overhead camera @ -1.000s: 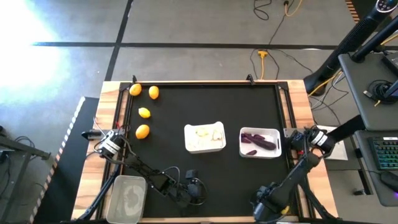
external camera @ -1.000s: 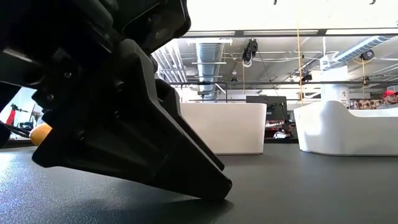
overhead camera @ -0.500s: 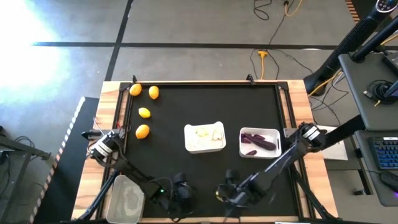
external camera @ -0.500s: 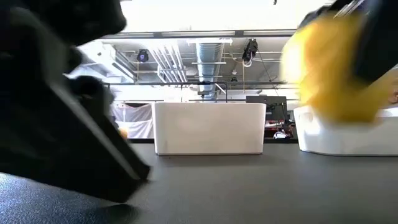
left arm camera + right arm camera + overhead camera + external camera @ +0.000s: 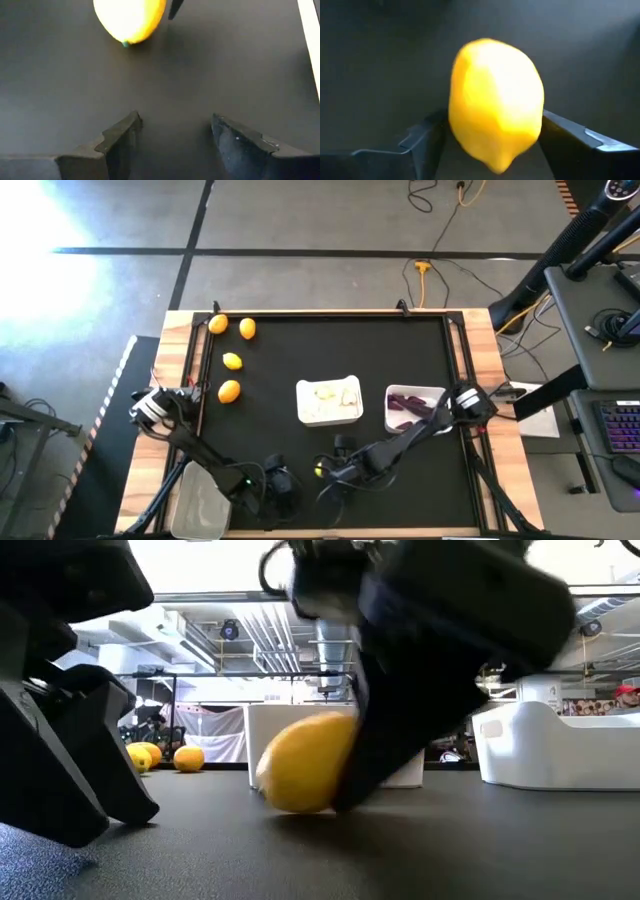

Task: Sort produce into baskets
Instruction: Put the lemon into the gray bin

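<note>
Right gripper [image 5: 492,145] fingers clamp lemon [image 5: 495,102] low over worktop [image 5: 300,360]. Left gripper [image 5: 175,135] fingers wide, empty, near. Set down on worktop between grippers, for left to take; release low, avoid roll.

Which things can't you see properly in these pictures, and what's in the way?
- Clear tub: in the high view the left arm crosses its right side, and its contents are too small to tell.
- Held lemon: only a speck in the high view, mostly under the right gripper.
- Purple vegetables: the right arm covers part of their white tray; no count possible.
- Garlic bulbs: white on a white tray; number unclear.
</note>
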You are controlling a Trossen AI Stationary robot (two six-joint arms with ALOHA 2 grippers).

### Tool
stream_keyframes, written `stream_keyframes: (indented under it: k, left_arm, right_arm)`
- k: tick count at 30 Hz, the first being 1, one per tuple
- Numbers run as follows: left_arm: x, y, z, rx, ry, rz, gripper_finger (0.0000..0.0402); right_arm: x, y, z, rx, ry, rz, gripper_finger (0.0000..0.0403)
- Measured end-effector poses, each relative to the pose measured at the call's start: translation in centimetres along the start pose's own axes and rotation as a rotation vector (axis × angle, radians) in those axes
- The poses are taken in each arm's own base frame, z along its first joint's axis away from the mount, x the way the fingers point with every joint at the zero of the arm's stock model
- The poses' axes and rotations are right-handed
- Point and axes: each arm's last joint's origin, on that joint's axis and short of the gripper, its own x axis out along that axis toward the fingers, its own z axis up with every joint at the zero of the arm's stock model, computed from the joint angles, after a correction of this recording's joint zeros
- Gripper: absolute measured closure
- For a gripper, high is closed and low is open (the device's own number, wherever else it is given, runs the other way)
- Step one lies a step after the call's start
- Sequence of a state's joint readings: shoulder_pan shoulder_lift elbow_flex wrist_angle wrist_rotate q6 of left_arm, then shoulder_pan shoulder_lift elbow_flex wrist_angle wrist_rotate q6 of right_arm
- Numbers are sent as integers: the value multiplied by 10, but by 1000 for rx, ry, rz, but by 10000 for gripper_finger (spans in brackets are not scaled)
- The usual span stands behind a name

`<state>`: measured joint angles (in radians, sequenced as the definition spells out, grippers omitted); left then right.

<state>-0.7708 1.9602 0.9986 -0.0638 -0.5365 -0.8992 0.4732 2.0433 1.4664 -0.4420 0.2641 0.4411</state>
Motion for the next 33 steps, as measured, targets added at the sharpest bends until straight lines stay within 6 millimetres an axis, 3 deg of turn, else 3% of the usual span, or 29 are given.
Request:
stream_keyframes:
  k: [6,11,23,27,33]
  left_arm:
    - [0,9,-1,-1,-8,-9,166]
    - [1,12,1,15,-12,-6,159]
    - [12,22,20,90,-72,-4,48]
    - [20,21,23,103,-112,15,17]
    - [30,19,32,109,-142,33,4]
  right_arm:
    - [-5,0,13,-39,-37,6,69]
    - [-20,3,17,-26,-53,28,54]
    - [-63,9,-3,6,99,-15,72]
    - [-63,13,-7,-9,100,-26,76]
    - [-41,13,-23,-1,158,-62,76]
